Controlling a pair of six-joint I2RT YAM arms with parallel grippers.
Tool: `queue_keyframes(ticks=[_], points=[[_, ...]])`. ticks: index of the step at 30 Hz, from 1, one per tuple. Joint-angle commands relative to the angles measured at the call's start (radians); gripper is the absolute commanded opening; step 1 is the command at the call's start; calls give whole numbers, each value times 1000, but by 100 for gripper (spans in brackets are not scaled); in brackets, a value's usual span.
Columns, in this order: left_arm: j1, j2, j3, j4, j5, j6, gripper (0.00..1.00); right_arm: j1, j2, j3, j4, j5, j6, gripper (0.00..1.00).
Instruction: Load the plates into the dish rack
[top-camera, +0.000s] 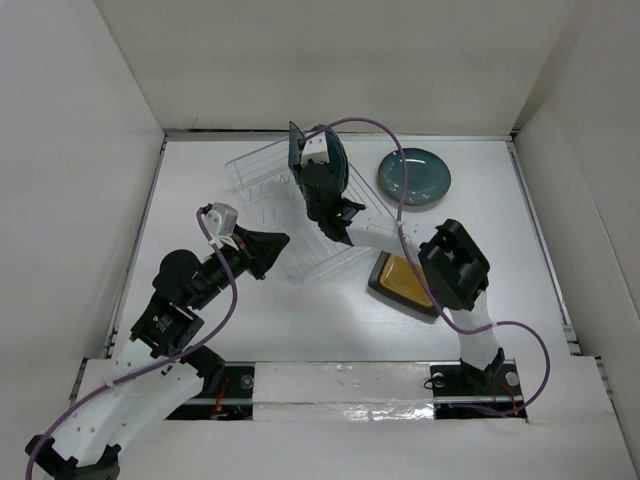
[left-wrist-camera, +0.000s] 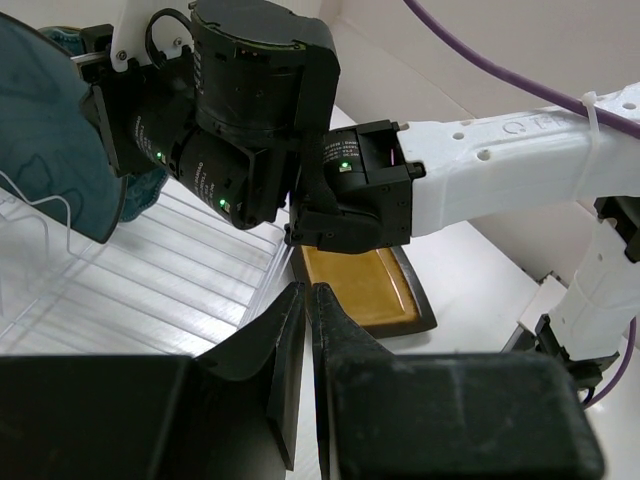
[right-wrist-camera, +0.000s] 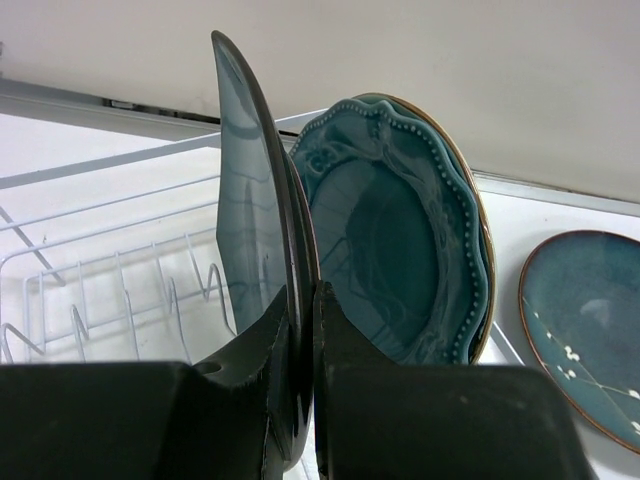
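My right gripper (top-camera: 312, 165) is shut on the rim of the teal square plate (right-wrist-camera: 250, 190) and holds it upright, edge-on, over the far end of the clear dish rack (top-camera: 262, 190). The teal scalloped plate (right-wrist-camera: 400, 230) stands upright in the rack just right of it, also seen from above (top-camera: 340, 160). The dark teal round plate (top-camera: 413, 176) lies flat on the table right of the rack. The black-rimmed amber square plate (top-camera: 400, 283) lies flat under the right arm. My left gripper (top-camera: 283, 241) is shut and empty at the rack's near edge. The pale green plate is not visible.
White walls enclose the table on three sides. The right arm (left-wrist-camera: 500, 170) stretches across above the amber plate (left-wrist-camera: 365, 290) and the rack's near right corner (left-wrist-camera: 150, 290). The round plate (right-wrist-camera: 590, 320) lies close to the rack's right side.
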Motion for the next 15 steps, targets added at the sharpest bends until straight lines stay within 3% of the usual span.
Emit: queue_keyframes(ticks=[1, 15], points=[[4, 5, 31, 42, 6, 11, 5, -9, -29, -22, 108, -6, 62, 0], [4, 19, 29, 42, 6, 9, 5, -18, -46, -81, 103, 3, 43, 0]])
